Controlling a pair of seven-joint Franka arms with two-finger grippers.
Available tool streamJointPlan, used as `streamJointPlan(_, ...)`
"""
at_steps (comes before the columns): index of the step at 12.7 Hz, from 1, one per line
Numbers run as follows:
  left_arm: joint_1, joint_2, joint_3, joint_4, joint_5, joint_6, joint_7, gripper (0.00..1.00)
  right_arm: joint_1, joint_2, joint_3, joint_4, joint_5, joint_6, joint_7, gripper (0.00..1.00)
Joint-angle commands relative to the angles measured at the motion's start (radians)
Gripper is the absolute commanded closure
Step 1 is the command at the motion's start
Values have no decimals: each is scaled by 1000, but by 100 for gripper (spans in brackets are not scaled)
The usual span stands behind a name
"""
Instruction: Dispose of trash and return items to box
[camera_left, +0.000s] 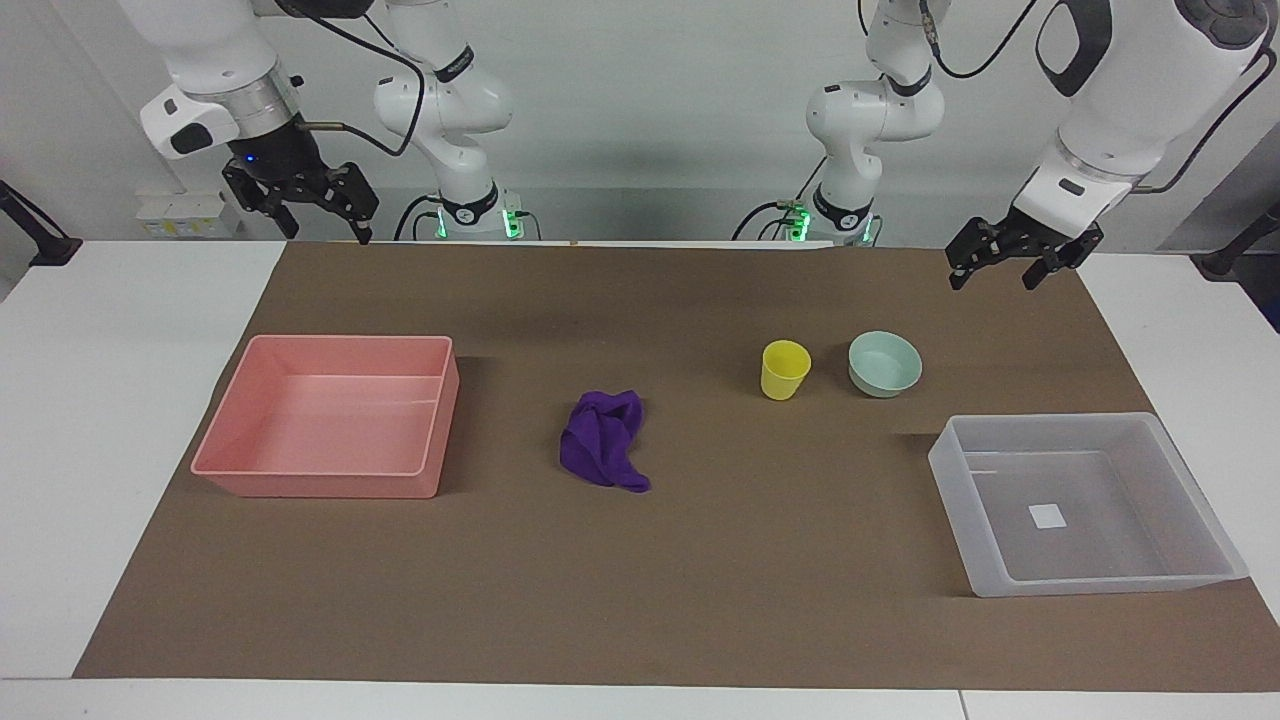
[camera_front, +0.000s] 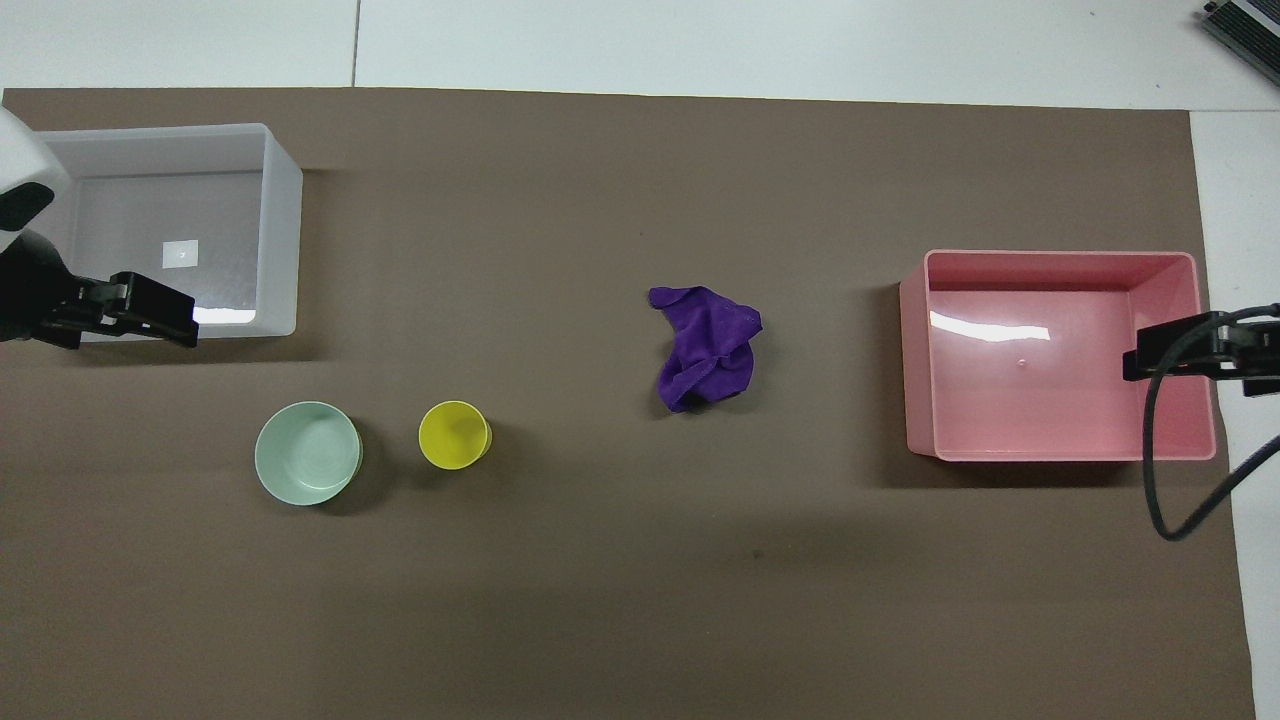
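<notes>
While grippers wait (both open) | one rag (camera_left: 604, 439) | one cup (camera_left: 785, 369) | one bowl (camera_left: 884, 363)

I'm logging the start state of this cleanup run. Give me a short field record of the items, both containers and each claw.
rag: purple rag, mid-mat, crumpled
cup: yellow cup, upright, beside the mint bowl
box: translucent box, left arm's end, white sticker on its floor
tray: pink tray, right arm's end
left claw: left claw, open, raised, holding nothing
right claw: right claw, open, raised, holding nothing
</notes>
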Motion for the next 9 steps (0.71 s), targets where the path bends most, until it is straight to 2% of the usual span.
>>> streamJointPlan(1,-4,-8,9,-2,-8,-12,4,0,-11,-17,9,-27,-5,0,-24,0)
streamJointPlan(5,-7,-8,9,-2,-8,-12,6,0,-11,-18,12,-31,7,0,16,0)
streamJointPlan(7,-10,-5,9,0,-8,-12,6,0,-6,-41,16,-83,9,74,5,0)
streamJointPlan(9,-4,-5,9,6,-8,-12,3,0,27,-43,21,-91,-3,89,14,0)
